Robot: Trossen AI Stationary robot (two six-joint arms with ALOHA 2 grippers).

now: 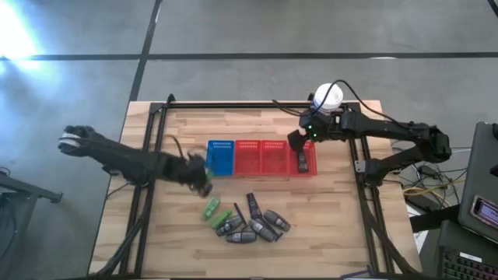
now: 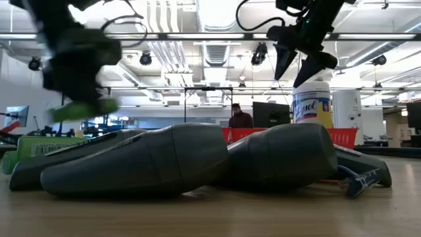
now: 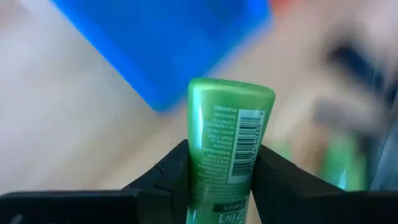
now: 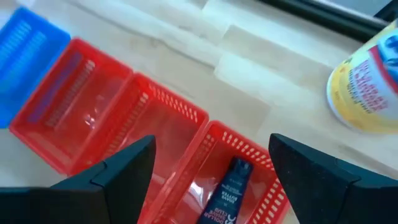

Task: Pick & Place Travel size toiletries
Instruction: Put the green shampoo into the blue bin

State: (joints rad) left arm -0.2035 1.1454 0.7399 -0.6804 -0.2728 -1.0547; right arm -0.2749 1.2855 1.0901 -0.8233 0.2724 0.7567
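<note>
Wooden table: left gripper clenches a green tube beside the blue basket. Centre it over the basket before letting go. Right gripper hangs released over the rightmost red basket.

The left arm is being stretched in from nine o'clock across the table's left edge, elbow low, its wrist angled towards four o'clock. The left gripper is being held just left of centre, above the boards, fingers clamped on a green tube that is lying roughly level between them. The right arm is being folded in from three o'clock, forearm pointing towards nine. The right gripper is being held aloft at about one o'clock from centre, fingers spread wide.
</note>
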